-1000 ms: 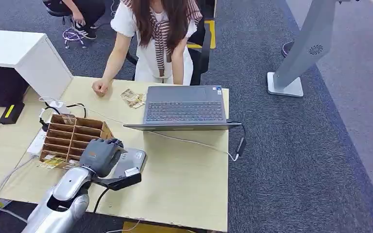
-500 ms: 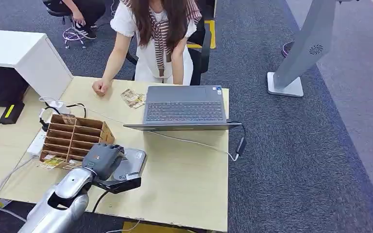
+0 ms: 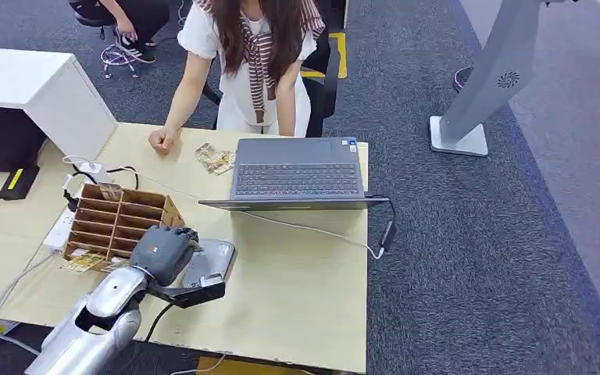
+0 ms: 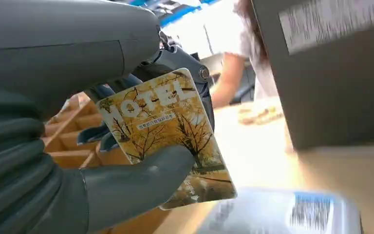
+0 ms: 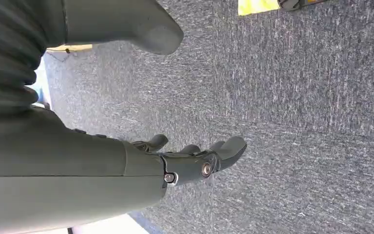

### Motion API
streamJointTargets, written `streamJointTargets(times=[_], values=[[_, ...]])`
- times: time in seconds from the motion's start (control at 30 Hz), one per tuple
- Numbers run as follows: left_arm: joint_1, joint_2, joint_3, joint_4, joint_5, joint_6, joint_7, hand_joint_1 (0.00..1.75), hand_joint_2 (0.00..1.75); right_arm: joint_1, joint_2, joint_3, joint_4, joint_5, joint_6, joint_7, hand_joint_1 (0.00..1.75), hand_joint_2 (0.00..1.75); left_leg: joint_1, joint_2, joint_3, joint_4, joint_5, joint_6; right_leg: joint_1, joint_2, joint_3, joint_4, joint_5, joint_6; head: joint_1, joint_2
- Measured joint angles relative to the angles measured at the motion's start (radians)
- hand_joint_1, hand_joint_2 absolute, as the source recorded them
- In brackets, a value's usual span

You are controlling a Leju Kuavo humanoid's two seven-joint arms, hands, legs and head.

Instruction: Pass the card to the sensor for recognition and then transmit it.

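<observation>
Card (image 4: pixel 168 139) is pinched between thumb and fingers (image 4: pixel 100 141) of the left hand (image 3: pixel 164 251), just above the sensor (image 3: pixel 212 258). Right hand (image 5: pixel 195 163) fingers are apart, holding nothing.

Sensor (image 4: pixel 282 214) blurred, cut off by edge; card (image 4: pixel 168 141) partly hidden by thumb.

Left hand (image 3: pixel 163 251) pinching between thumb and fingers; right hand (image 5: pixel 195 161) hanging, fingers apart.
</observation>
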Motion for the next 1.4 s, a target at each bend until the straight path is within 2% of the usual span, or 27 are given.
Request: streamJointTargets(times=[0.23, 0.4, 0.57, 0.77, 1.1, 1.17, 1.4], values=[[-0.032, -0.016, 0.009, -0.115, -0.013, 0.134, 0.005, 1.75, 1.75, -0.001, 0.002, -0.007, 0.0, 0.016, 0.005, -0.003, 0.0, 1.75, 0.0, 0.0, 0.0, 0.0, 0.0, 0.0, 0.0, 0.0, 0.0, 0.0, 0.0, 0.0, 0.0, 0.0], [-0.077, -0.025, 0.051, -0.184, -0.014, 0.214, 0.003, 1.75, 1.75, -0.002, 0.002, -0.007, 0.0, 0.029, 0.005, -0.004, 0.0, 1.75, 0.0, -0.001, 0.0, 0.0, 0.001, 0.001, 0.0, -0.001, 0.0, 0.0, 0.0, 0.0, -0.001, 0.0], [-0.193, -0.028, 0.101, -0.176, -0.028, 0.217, 0.012, 1.75, 1.75, -0.006, 0.002, -0.007, 0.0, 0.038, 0.005, -0.005, 0.0, 1.75, 0.0, -0.001, -0.001, 0.0, 0.003, 0.001, 0.0, -0.001, 0.0, 0.0, 0.001, 0.0, 0.0, 0.0], [-0.339, -0.018, 0.155, -0.063, -0.041, 0.201, 0.022, 1.75, 1.75, -0.008, 0.002, -0.008, 0.0, 0.05, 0.008, -0.007, 0.0, 1.75, 0.0, -0.001, 0.0, 0.0, 0.004, 0.0, 0.0, -0.001, 0.0, 0.001, 0.002, -0.001, 0.0, 0.0], [-0.396, -0.004, 0.178, 0.039, -0.048, 0.199, 0.031, 1.75, 1.75, -0.01, 0.002, -0.01, 0.0, 0.048, 0.005, -0.005, 0.0, 1.75, 0.0, 0.0, -0.001, 0.0, 0.003, 0.001, 0.0, -0.001, 0.0, 0.001, 0.002, -0.001, 0.0, 0.0], [-0.396, -0.003, 0.18, 0.051, -0.048, 0.201, 0.034, 0.0, 1.75, -0.011, 0.002, -0.011, 0.0, 0.048, 0.006, -0.005, 0.0, 1.75, 0.0, 0.0, -0.001, 0.0, 0.003, 0.001, 0.0, -0.001, 0.0, 0.001, 0.002, -0.001, 0.0, 0.0], [-0.394, -0.003, 0.186, 0.076, -0.048, 0.227, 0.041, 0.0, 1.75, -0.011, 0.002, -0.018, 0.0, 0.048, 0.005, -0.005, 0.0, 1.75, 0.0, -0.001, -0.001, 0.0, 0.003, 0.001, 0.0, -0.001, 0.0, 0.001, 0.002, -0.001, 0.0, 0.0]])
